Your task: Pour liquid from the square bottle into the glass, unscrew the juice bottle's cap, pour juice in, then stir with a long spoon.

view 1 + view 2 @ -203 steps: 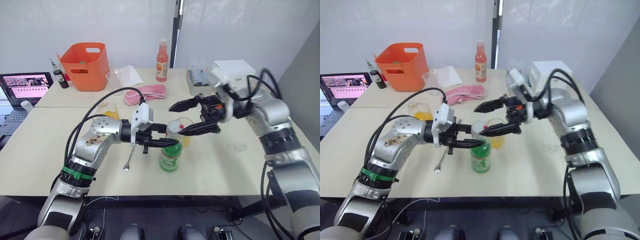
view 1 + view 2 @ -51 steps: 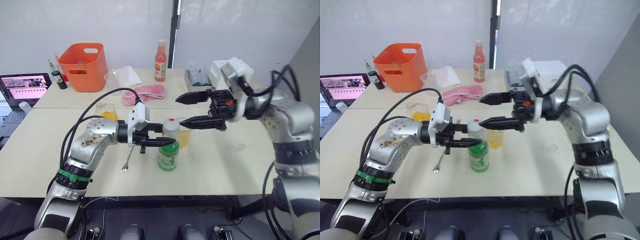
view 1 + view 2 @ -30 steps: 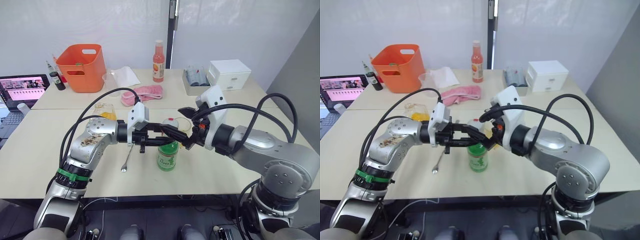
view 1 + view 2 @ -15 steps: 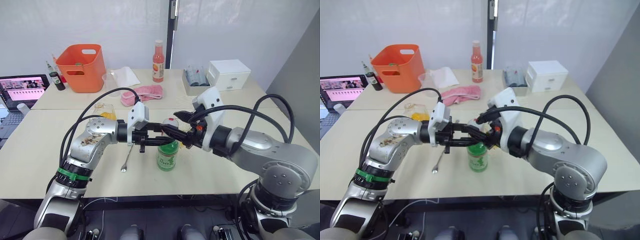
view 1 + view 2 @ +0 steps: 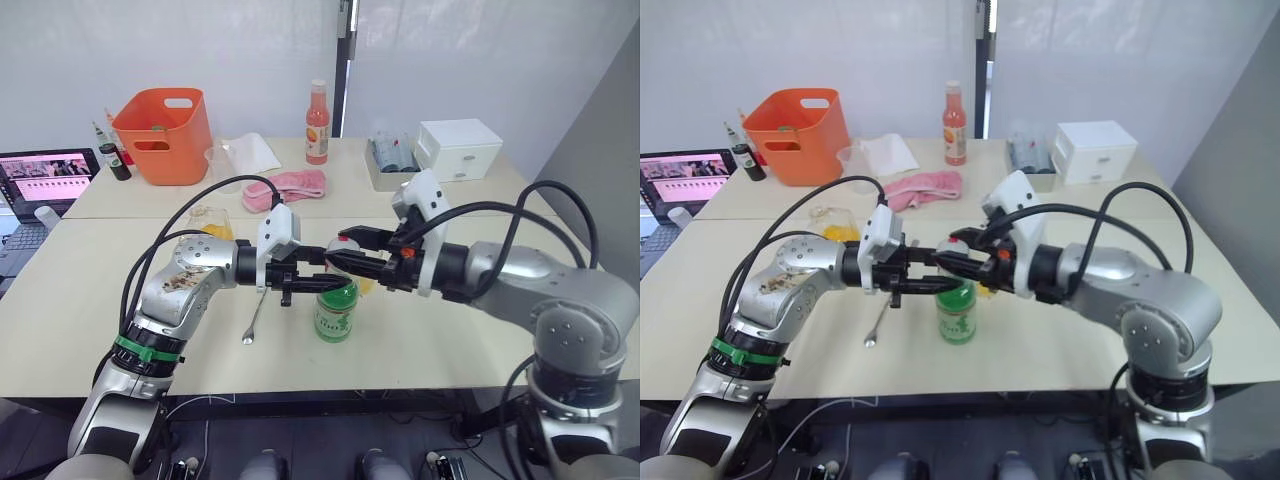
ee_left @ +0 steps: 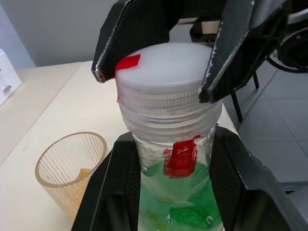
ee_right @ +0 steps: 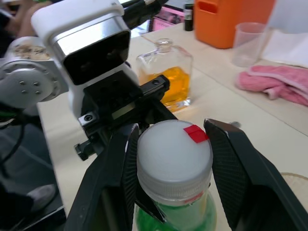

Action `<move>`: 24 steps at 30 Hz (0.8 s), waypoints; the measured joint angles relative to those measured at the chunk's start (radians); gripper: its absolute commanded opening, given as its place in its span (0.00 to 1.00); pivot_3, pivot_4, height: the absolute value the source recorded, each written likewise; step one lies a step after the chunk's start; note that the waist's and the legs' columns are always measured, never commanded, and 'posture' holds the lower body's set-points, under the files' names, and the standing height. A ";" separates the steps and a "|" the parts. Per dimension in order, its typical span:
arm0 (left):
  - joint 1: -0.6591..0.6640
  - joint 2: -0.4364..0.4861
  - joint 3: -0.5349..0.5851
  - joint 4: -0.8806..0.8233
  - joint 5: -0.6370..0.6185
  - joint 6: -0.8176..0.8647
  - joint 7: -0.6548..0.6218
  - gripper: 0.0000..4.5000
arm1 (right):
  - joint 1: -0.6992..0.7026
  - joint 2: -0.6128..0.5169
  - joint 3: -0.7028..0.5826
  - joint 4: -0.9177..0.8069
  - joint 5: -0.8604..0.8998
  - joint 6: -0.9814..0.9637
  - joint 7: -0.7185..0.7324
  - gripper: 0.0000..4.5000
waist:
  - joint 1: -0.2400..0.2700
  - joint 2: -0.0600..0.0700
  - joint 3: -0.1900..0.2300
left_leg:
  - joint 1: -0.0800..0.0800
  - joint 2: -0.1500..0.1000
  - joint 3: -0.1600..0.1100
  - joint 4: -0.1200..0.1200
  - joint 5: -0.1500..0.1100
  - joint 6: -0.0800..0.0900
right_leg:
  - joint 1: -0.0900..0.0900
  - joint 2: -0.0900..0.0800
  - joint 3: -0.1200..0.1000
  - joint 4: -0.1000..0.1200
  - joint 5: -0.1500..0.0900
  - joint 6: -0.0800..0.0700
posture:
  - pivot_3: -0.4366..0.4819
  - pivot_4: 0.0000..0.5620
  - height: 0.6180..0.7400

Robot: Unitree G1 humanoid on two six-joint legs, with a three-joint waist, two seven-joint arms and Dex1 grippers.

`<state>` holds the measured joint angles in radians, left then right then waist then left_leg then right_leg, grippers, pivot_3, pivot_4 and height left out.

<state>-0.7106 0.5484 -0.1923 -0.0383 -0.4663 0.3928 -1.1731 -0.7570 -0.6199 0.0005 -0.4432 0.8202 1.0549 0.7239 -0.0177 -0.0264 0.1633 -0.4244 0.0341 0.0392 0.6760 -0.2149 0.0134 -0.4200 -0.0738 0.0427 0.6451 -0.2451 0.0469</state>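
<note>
The juice bottle [image 5: 335, 312] stands upright on the table's middle, green with pale green juice inside. My left gripper [image 5: 323, 279] is shut on its neck just under the white cap [image 7: 173, 149], which carries a red tab. My right gripper [image 5: 341, 252] reaches in from the right and is shut on the cap, one finger [image 7: 118, 187] pressing on each side. The glass [image 6: 72, 166] stands just behind the bottle with a little yellow-orange liquid at its bottom. The square bottle [image 7: 166, 79] sits farther to my left, partly filled. The long spoon [image 5: 256, 314] lies flat on the table under my left forearm.
At the back of the table stand an orange basket [image 5: 165, 120], a plastic measuring cup [image 5: 222, 165], a pink cloth [image 5: 292, 187], a tall orange-red bottle [image 5: 318, 108], a clear container [image 5: 386, 160] and a white box [image 5: 455, 148]. A laptop [image 5: 50, 175] sits far left.
My right arm swung in from the right and its wrist turned, then its gripper closed around the cap. The left gripper has kept its hold on the bottle's neck.
</note>
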 measured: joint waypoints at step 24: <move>0.008 0.007 0.017 -0.009 -0.007 0.019 0.004 0.33 | -0.342 -0.047 0.244 0.708 -0.140 -0.436 0.823 0.99 | 0.004 0.000 0.000 | -0.001 0.001 0.000 -0.001 0.000 0.000 | -0.003 0.000 0.000 0.002 0.000 -0.001 | 0.48 0.27 0.79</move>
<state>-0.7028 0.5551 -0.1756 -0.0468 -0.4732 0.4113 -1.1687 -1.0988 -0.6666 0.2441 0.2648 0.6798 0.6188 1.5465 -0.0139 -0.0262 0.1636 -0.4255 0.0351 0.0393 0.6750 -0.2153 0.0138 -0.4226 -0.0738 0.0424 0.6470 -0.2454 0.0462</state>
